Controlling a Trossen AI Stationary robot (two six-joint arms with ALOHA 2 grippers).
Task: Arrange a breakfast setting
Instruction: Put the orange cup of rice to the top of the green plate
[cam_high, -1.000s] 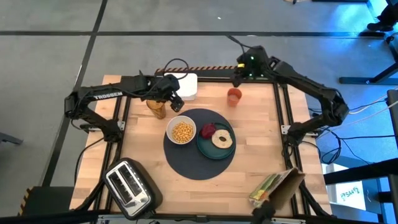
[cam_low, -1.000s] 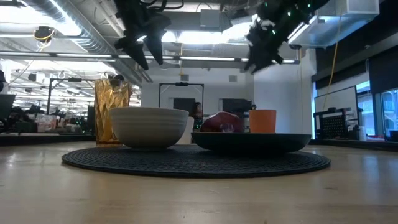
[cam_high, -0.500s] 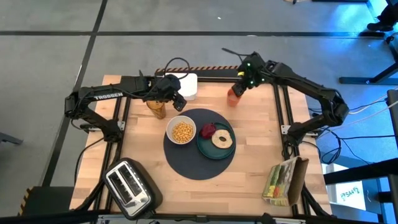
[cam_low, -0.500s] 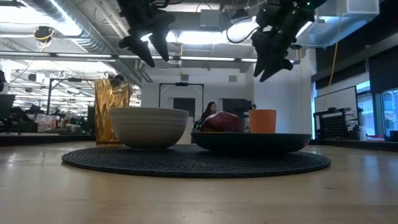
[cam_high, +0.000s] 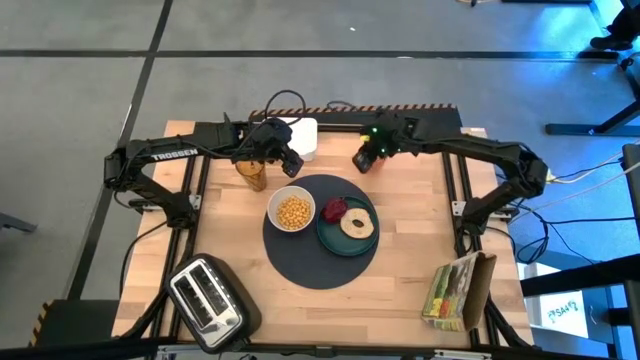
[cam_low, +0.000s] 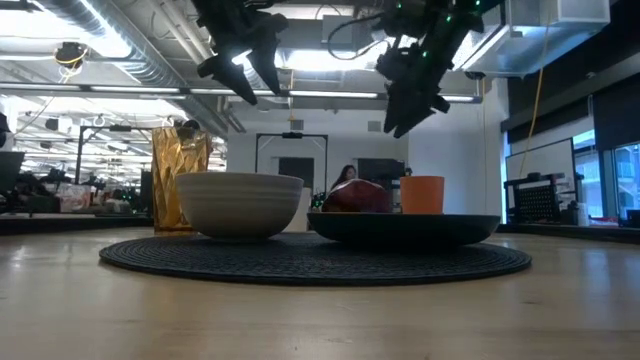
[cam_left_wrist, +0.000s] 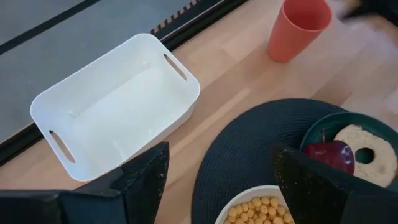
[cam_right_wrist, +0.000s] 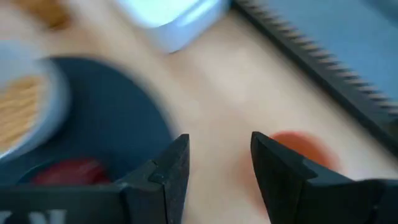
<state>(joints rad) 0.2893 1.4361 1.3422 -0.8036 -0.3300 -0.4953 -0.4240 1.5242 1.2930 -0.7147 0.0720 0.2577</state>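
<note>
A round dark-grey mat (cam_high: 305, 262) lies mid-table. On it stand a white bowl (cam_high: 292, 211) of yellow cereal (cam_left_wrist: 261, 210) and a teal plate (cam_high: 340, 243) with a bagel (cam_high: 358, 225) and a red fruit (cam_high: 333, 210). The small orange cup (cam_left_wrist: 297, 28) stands upright on the wood beyond the mat. In the high view my right arm hides it. My right gripper (cam_right_wrist: 217, 140) hangs open above the table next to the cup (cam_low: 422, 195). My left gripper (cam_left_wrist: 221, 149) hangs open above the mat's far left edge, between the bowl and a white bin.
A white bin (cam_high: 300, 138) stands at the far edge, with an amber glass (cam_high: 252, 175) to its left. A silver toaster (cam_high: 205, 298) fills the near left corner. A yellow-green cereal bag (cam_high: 458, 290) lies at the near right. A person (cam_low: 345, 178) shows far behind.
My right gripper has swung from the far edge toward the table's left and near side, sinking and tipping further down, until it hangs by the orange cup. The cereal bag at the near right has turned about and lies closer to the right edge.
</note>
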